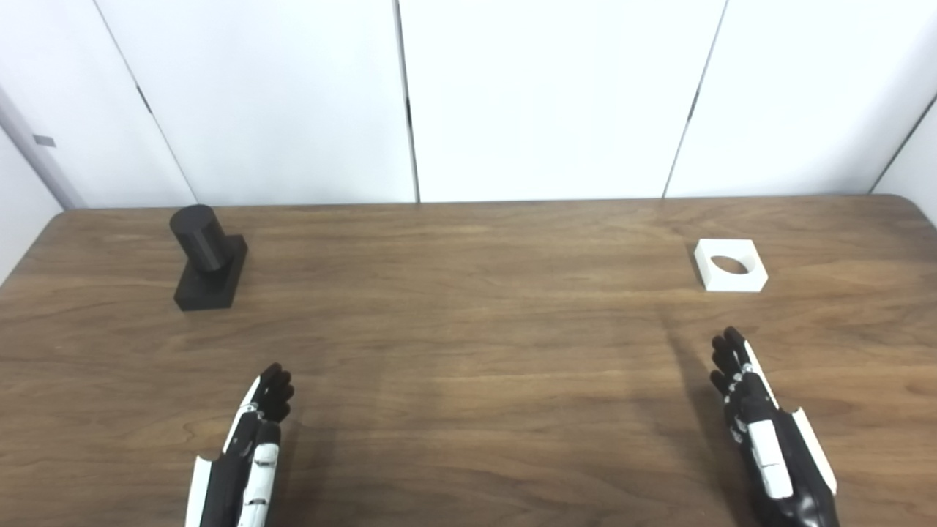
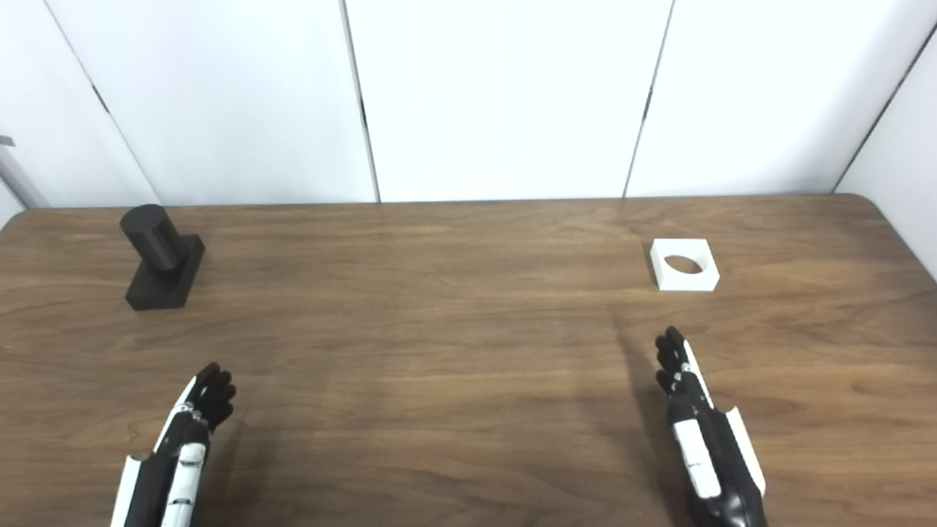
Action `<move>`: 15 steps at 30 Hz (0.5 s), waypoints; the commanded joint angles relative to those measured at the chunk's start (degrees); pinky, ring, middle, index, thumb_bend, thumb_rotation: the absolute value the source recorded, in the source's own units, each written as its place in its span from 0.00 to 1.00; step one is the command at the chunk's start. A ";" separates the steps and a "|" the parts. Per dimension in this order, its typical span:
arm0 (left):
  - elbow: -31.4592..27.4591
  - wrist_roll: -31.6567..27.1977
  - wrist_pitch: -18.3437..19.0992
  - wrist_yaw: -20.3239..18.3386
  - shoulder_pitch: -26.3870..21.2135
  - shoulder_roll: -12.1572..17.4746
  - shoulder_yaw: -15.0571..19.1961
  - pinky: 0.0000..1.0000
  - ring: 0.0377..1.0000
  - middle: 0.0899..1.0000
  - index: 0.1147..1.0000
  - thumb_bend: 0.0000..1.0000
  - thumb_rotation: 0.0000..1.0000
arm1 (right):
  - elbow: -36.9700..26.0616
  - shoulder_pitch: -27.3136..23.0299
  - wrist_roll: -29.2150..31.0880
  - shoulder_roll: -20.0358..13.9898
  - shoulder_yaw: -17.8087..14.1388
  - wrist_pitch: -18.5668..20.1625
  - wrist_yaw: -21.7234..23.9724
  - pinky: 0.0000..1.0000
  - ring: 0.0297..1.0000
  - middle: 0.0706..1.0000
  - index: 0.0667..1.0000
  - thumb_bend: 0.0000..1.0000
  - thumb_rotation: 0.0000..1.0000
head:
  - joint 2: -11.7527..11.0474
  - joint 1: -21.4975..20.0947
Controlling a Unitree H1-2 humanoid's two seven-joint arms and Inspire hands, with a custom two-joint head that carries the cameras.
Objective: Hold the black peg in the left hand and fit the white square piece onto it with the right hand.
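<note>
The black peg [image 1: 207,256], a round post on an oblong base, stands upright on the wooden table [image 1: 468,351] at the far left. The white square piece [image 1: 730,265], with a round hole in its middle, lies flat at the far right. My left hand [image 1: 245,454] is open and empty near the front edge, well short of the peg. My right hand [image 1: 765,432] is open and empty, fingers stretched forward, a short way in front of the white piece. Neither hand touches anything.
White wall panels [image 1: 549,95] stand right behind the table's far edge. The table's right corner [image 1: 908,201] is rounded.
</note>
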 commanded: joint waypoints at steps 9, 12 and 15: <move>-1.13 -0.63 -1.56 0.05 -1.22 -2.68 -0.07 0.93 0.92 0.92 0.93 0.45 0.89 | -0.05 -0.32 0.16 1.33 0.23 -1.05 -0.37 1.00 0.99 0.97 1.00 0.65 0.95 | 0.00 -0.11; -1.01 -0.28 -1.34 0.12 -1.22 -2.58 0.04 0.93 0.91 0.92 0.93 0.46 0.89 | -0.07 -0.34 0.23 1.42 0.20 -1.00 -0.45 1.00 0.99 0.97 1.00 0.65 0.95 | -0.03 -0.14; -0.94 -0.14 -1.25 0.05 -1.20 -2.45 0.05 0.93 0.91 0.92 0.93 0.48 0.89 | -0.34 -0.22 -0.20 1.28 0.26 -0.59 -0.47 1.00 1.00 0.98 1.00 0.65 0.96 | -0.11 -0.07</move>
